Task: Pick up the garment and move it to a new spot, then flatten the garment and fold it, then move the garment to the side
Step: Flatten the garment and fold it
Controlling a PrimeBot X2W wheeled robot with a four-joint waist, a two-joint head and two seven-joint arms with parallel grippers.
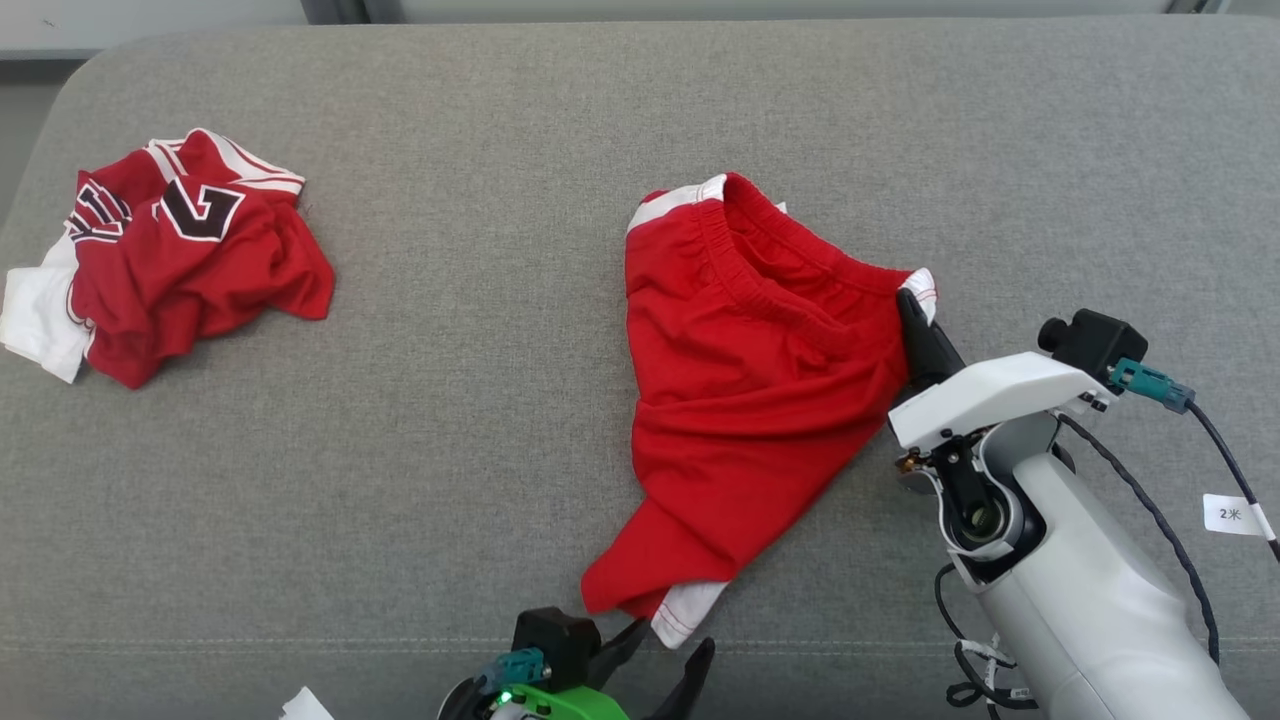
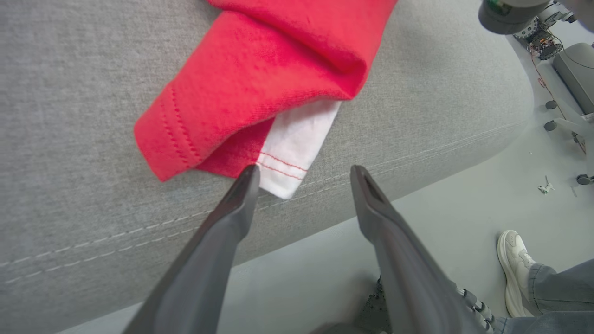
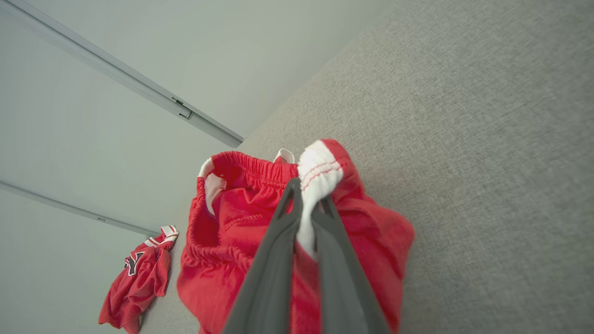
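Observation:
The garment [image 1: 750,400] is a pair of red shorts with white side trim, lying rumpled on the grey cushion [image 1: 480,420] right of centre. My right gripper [image 1: 915,305] is shut on the white-trimmed waistband corner [image 3: 315,174] at the shorts' right edge. My left gripper [image 1: 672,645] stands open at the front edge, its fingers on either side of the white hem corner [image 2: 290,148] of the lower leg. In the left wrist view the left fingertip [image 2: 246,183] touches that hem while the right fingertip [image 2: 362,185] is apart from it.
A second red garment with black and white lettering [image 1: 170,250] lies crumpled at the far left of the cushion. The cushion's front seam [image 2: 116,234] runs close under my left gripper. A person's shoe [image 2: 513,260] rests on the floor beyond the edge.

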